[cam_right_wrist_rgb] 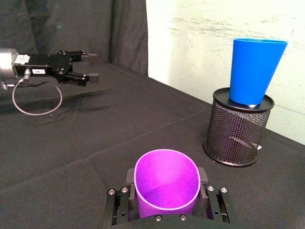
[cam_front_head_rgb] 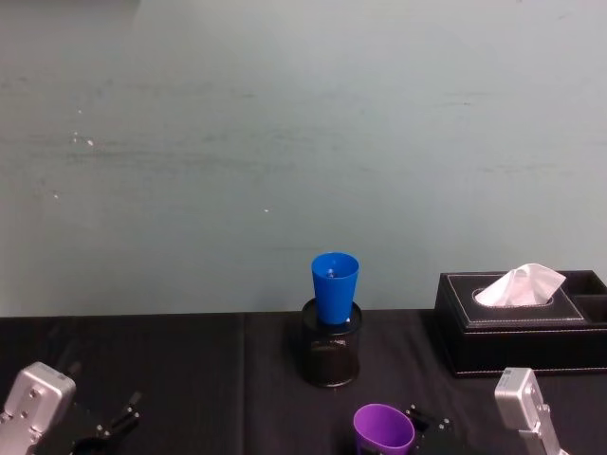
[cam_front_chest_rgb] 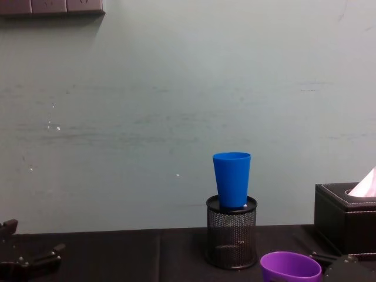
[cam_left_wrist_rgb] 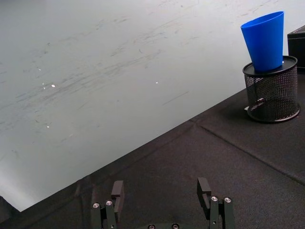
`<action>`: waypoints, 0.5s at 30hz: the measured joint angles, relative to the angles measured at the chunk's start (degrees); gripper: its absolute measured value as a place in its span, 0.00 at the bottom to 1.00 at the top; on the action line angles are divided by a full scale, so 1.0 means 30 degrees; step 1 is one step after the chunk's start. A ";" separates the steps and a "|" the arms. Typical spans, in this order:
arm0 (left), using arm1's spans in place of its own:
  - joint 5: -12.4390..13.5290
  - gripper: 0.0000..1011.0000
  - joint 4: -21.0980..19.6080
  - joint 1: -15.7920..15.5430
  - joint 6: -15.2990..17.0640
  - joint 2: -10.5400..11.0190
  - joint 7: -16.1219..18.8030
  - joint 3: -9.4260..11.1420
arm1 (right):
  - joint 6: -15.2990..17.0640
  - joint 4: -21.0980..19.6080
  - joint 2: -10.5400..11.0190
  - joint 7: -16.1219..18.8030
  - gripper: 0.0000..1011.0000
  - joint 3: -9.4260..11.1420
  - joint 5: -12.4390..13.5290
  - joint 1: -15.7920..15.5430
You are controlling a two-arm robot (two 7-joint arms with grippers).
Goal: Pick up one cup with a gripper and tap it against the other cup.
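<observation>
The purple cup (cam_right_wrist_rgb: 166, 183) sits between the fingers (cam_right_wrist_rgb: 204, 177) of my right gripper (cam_right_wrist_rgb: 166, 180), which is shut on it and squeezes its rim slightly oval. From the head view, the purple cup (cam_front_head_rgb: 384, 428) is low at the near edge, in front of and slightly right of the blue cup (cam_front_head_rgb: 335, 284). The blue cup (cam_right_wrist_rgb: 255, 69) stands upright on the closed top of a black wire-mesh pen holder (cam_right_wrist_rgb: 237, 129). The two cups are apart. My left gripper (cam_left_wrist_rgb: 160, 192) is open and holds nothing, low over the black cloth at the near left.
A black tissue box (cam_front_head_rgb: 520, 322) with a white tissue stands at the right, close beside the mesh holder (cam_front_head_rgb: 332, 353). A black cloth (cam_left_wrist_rgb: 200, 157) covers the table, and a pale wall rises right behind it. My left arm (cam_front_head_rgb: 33, 403) rests at the near left.
</observation>
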 joint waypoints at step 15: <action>-0.0001 0.99 0.0000 -0.0001 0.0000 -0.0001 0.0000 0.0001 | -0.0001 -0.0001 0.0000 0.0000 0.73 -0.0001 0.0000 0.0000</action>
